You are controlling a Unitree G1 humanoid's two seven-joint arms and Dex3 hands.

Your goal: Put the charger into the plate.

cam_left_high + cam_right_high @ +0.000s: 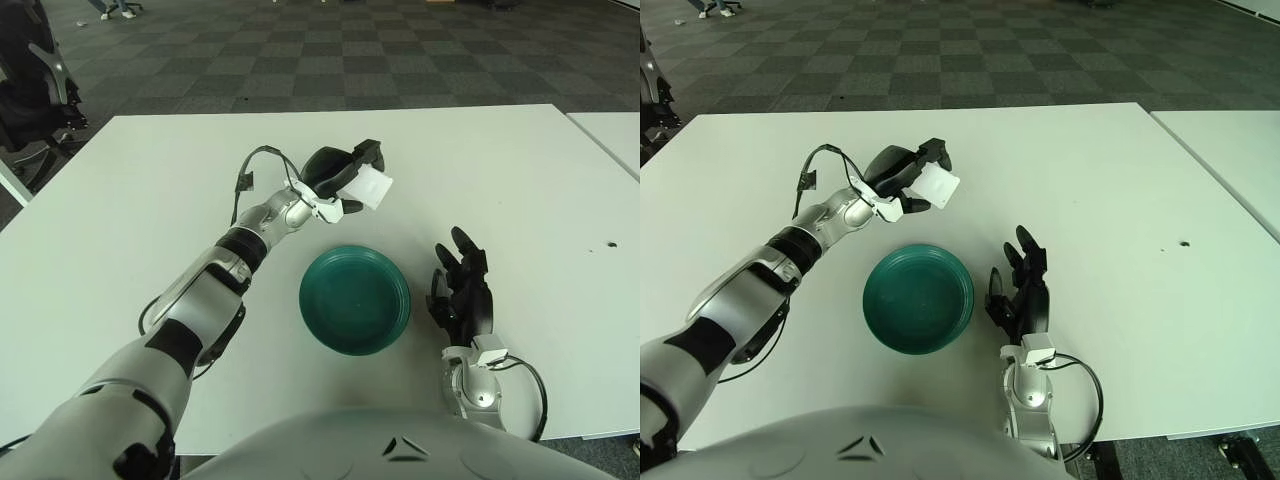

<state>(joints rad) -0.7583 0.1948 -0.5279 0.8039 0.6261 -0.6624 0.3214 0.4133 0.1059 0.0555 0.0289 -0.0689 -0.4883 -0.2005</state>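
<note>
1. The white worktop carries the green plate near its front edge.
2. The left hand is raised just beyond the plate's far rim, fingers clamped on the charger.
3. The right hand shows just right of the plate, fingers spread, holding nothing.
4. The white charger is up off the worktop, beyond the plate.

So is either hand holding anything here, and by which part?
The left hand grips the white charger by its left end, lifted beyond the green plate. The right hand, right of the plate, holds nothing.
</note>
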